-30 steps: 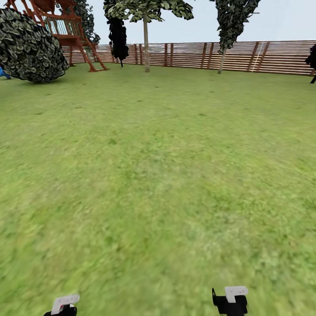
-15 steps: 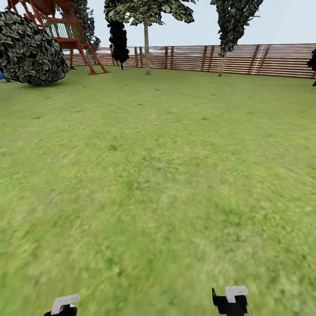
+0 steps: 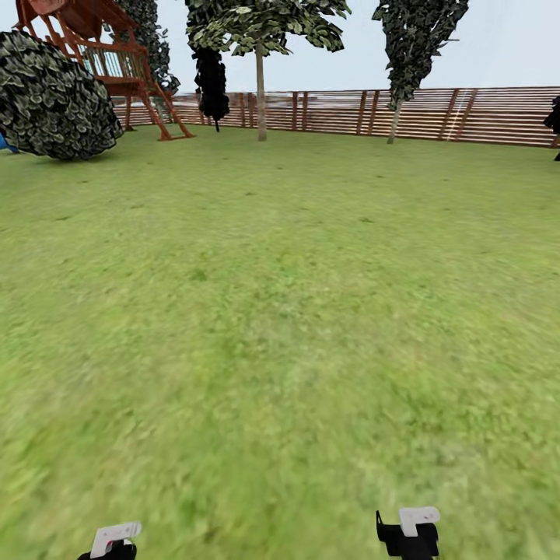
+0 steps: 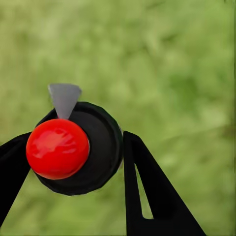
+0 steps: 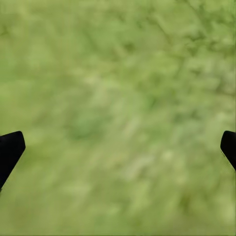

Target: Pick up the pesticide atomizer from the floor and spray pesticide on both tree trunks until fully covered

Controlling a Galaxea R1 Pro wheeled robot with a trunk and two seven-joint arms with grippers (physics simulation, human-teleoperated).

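The pesticide atomizer (image 4: 78,147) sits in my left end effector (image 4: 73,162): in my left wrist view its black round body, red ball top and small grey nozzle tip lie between my two dark fingers (image 4: 147,191), which are pressed against its sides, with blurred grass behind it.

The garden lawn (image 3: 280,311) takes up most of my head view, wide green grass running out to a brown fence (image 3: 467,115) of horizontal slats along the far edge. Pale sky stands above the fence. At the far left a big round dark-leaved bush (image 3: 54,97) rests on the grass, and just behind it is a red-brown wooden play tower (image 3: 117,62) with slanted legs.

One tree (image 3: 260,23) with a flat green crown rises in front of the fence, left of centre; its tree trunk (image 3: 261,97) is pale, straight and bare, and stands well away from me. A narrow dark cypress-like tree (image 3: 210,78) is just left of it. Farther right, another leafy tree (image 3: 416,31) stands by the fence on a thin pale trunk.

At the bottom edge of my head view the white-and-black tops of my two arms show, left (image 3: 115,539) and right (image 3: 411,530). My right end effector (image 5: 118,147) is spread wide, its dark fingertips (image 5: 10,150) at opposite edges of my right wrist view with only blurred grass between them.
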